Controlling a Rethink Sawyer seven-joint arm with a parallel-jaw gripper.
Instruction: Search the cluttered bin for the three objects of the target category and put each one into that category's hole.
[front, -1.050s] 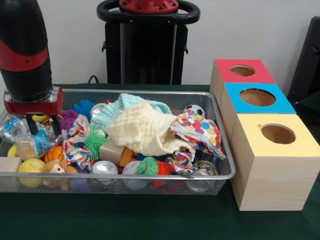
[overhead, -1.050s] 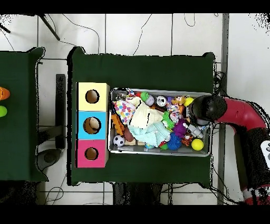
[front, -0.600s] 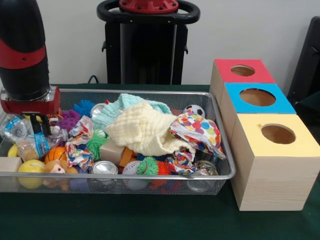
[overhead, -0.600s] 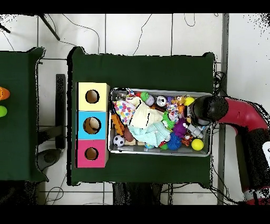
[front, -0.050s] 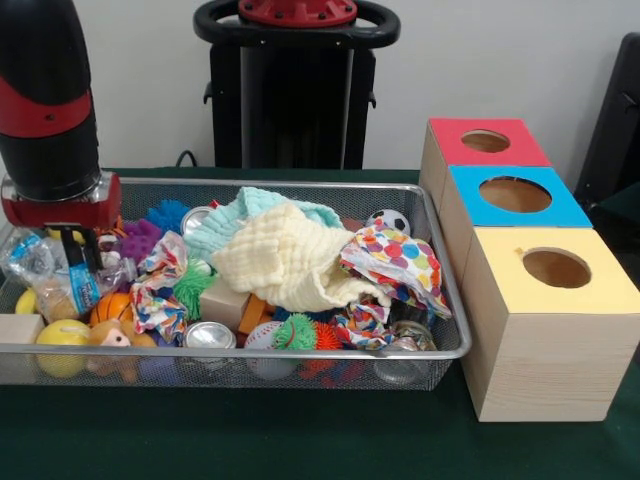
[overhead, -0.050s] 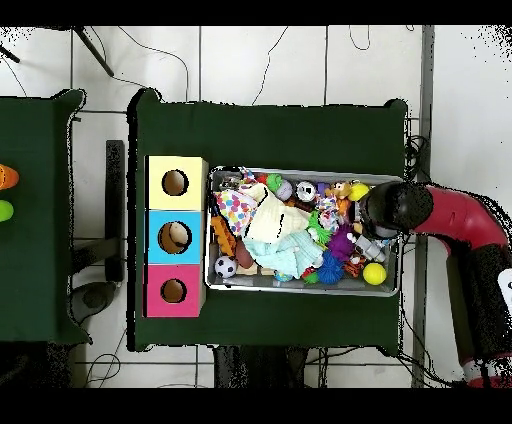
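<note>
Gripper, fingers apparently pinching the crinkled clear plastic bottle with a blue label at the far left of the silver wire-mesh bin, holds something light, slippery and crushable, best gripped across its middle.

One wire bin holds the clutter. Beside it stand three wooden boxes, each with one round hole: one red-topped, one blue-topped, one yellow-topped. In the bin show two cans, one soccer ball, one small basketball, two yellow balls, one cream cloth, one mint cloth, one dotted cloth and one plastic bottle.
</note>
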